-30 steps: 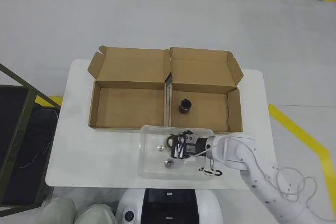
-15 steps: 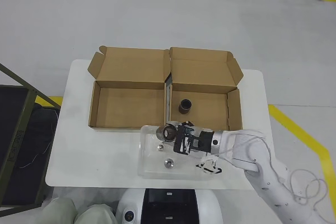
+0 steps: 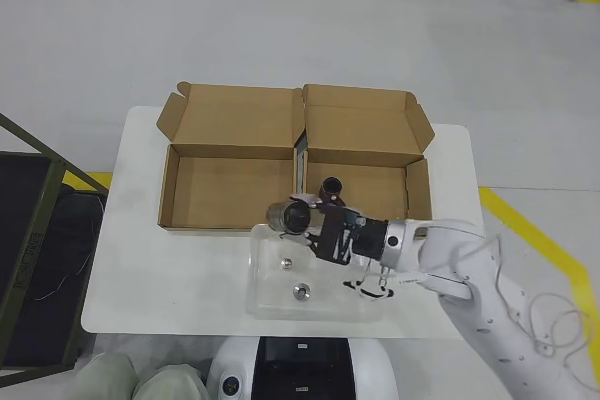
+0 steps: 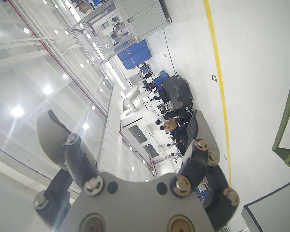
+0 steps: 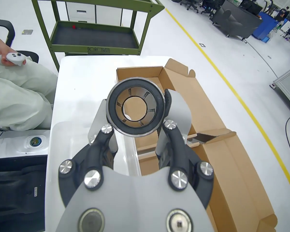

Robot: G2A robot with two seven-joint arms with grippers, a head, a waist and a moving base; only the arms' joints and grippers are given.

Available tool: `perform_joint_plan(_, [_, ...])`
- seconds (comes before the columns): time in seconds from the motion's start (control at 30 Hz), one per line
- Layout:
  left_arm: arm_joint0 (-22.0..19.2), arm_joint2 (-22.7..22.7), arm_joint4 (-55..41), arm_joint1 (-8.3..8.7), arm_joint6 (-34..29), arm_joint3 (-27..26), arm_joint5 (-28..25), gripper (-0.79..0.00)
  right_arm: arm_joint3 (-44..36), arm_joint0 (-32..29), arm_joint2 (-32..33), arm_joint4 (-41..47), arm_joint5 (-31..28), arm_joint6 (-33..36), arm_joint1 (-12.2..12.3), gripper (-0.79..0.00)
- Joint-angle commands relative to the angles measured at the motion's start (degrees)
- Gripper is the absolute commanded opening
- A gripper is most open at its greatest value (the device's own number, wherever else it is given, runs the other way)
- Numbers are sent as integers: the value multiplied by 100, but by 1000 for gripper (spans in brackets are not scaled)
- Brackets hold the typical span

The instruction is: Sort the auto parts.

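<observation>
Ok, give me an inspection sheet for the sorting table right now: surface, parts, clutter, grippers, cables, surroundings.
Surface: white table carrying two open cardboard boxes and a clear tray.
Job's things: ringed cylinder held above the boxes' near edge; dark sleeve in the right-hand box; two small metal parts in the tray.
Clutter: nothing seen.
Grippers: right gripper shut on the ringed cylinder; left gripper open, holding nothing, aimed at the room.
Cables: white cable looped along the right arm.
Surroundings: green cart, yellow floor line.
</observation>
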Motion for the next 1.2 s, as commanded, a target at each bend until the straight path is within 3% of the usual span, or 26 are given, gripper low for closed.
perform_joint_plan(0.0, [0,0,0,0,0,0,0,0,-27,59,23,59,22,-67,-7,-785])
perform_joint_plan(0.53, [0,0,0,0,0,0,0,0,-441,217,346,286,253,-705,-30,-785])
perform_joint_plan(1.17, [0,0,0,0,0,0,0,0,-729,199,685,226,312,-926,-16,-785])
